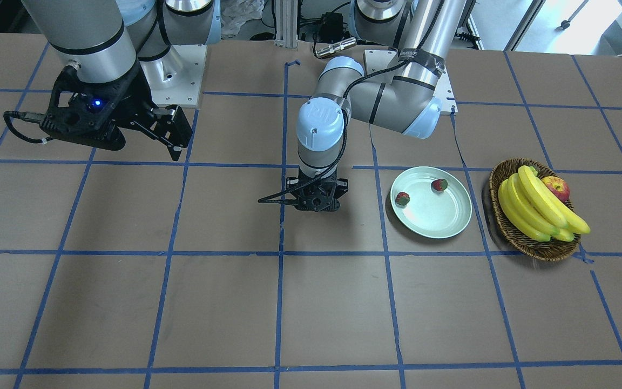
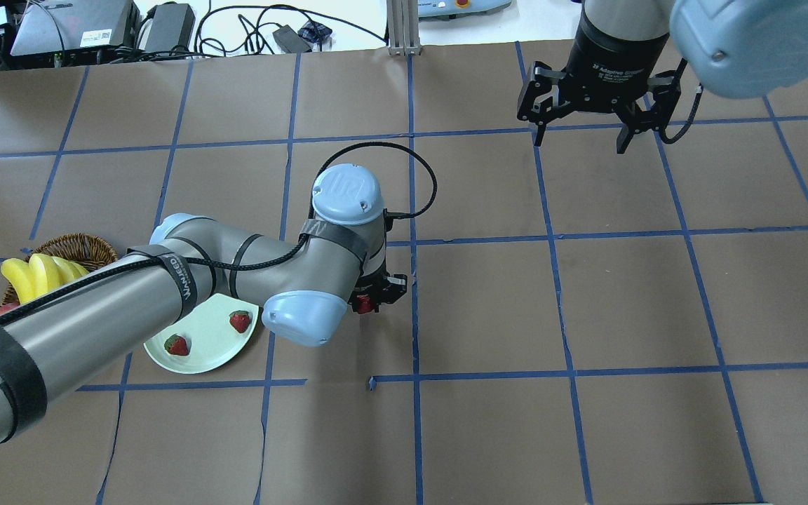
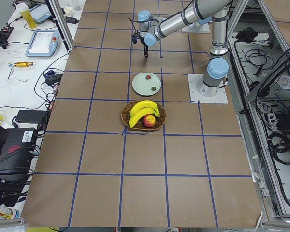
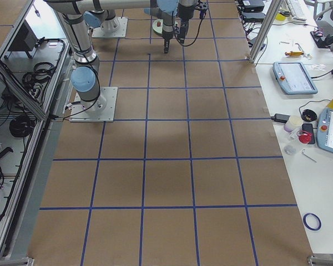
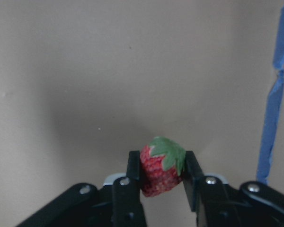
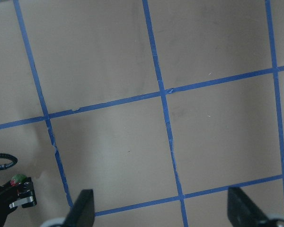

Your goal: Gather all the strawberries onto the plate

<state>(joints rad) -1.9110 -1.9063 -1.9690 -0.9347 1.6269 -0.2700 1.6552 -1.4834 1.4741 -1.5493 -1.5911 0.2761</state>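
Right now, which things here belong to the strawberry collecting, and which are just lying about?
Part of the job:
two strawberries lying on the plate
third strawberry, clamped in the left gripper

Just lying about:
basket beside the plate, holding bananas and an apple
right gripper, open and empty, away from the plate

2 strawberries (image 1: 439,185) (image 1: 402,199) in plate (image 1: 435,216); basket (image 1: 508,229) beside plate; 3rd strawberry (image 5: 158,172) in left tool (image 5: 162,163), near plate.
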